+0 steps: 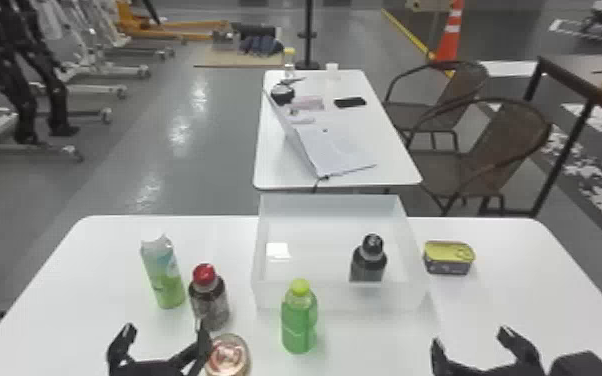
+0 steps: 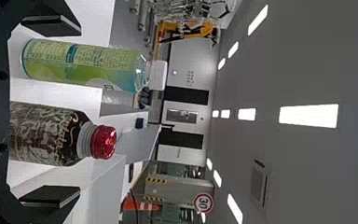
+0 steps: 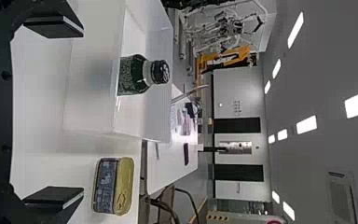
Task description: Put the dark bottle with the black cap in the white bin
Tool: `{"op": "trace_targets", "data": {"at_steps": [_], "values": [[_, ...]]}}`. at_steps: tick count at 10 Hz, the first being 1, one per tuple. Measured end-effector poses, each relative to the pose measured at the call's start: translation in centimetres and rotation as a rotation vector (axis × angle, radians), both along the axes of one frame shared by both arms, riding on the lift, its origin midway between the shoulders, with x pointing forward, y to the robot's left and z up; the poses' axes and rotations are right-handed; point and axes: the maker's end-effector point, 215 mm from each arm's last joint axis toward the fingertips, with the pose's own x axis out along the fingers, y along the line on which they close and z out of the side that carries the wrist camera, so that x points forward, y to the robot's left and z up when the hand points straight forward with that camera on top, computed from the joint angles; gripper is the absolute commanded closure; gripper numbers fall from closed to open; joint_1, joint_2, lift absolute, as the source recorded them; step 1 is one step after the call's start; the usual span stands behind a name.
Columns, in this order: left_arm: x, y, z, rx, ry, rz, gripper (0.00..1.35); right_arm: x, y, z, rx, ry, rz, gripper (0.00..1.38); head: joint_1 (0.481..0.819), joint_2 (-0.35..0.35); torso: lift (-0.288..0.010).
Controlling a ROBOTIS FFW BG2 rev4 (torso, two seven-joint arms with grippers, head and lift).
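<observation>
Ahead of our right claw (image 1: pixel 471 336) and off to its left, the dark bottle with the black cap (image 1: pixel 368 262) stands upright inside the white bin (image 1: pixel 330 204), close to the wall nearest us. Whether it touches that wall we cannot tell. We judge the placing done; what remains is to draw away cleanly.

The main risk is our own right claw: swung left or pushed forward while low, it could catch the bin's near corner, jolt the bin and topple the bottle. Straight ahead of it sits the tin (image 1: pixel 448 257), just outside the bin, which a forward drift could shove. A second grab at the bottle would only invite a spill of what already stands well.

Near our left claw (image 1: pixel 166 330) things are tighter. The drink can (image 1: pixel 227 355) is just beside its inner finger, and the red-capped bottle (image 1: pixel 209 297) is ahead of it, with the green-and-blue container (image 1: pixel 163 272) beyond. Closing or lifting carelessly there could tip one of them. The green bottle (image 1: pixel 299 317) stands between our two claws, exposed to any inward sweep.

As for pose, both arms come in from the near side, claws low over the tabletop (image 1: pixel 530 280), roughly level and pointing forward. Each claw is released, its two fingers spread wide side by side, with nothing gripped between them.
</observation>
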Motion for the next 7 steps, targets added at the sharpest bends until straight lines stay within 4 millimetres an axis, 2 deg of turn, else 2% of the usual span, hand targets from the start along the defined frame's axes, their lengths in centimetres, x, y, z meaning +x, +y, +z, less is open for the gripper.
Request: {"op": "trace_targets", "data": {"at_steps": [7], "values": [[-0.06, 0.26, 0.00, 0.002, 0.002, 0.005, 0.11, -0.12, -0.07, -0.50, -0.004, 0.020, -0.012, 0.10, 0.549, 0.000, -0.100]]}}
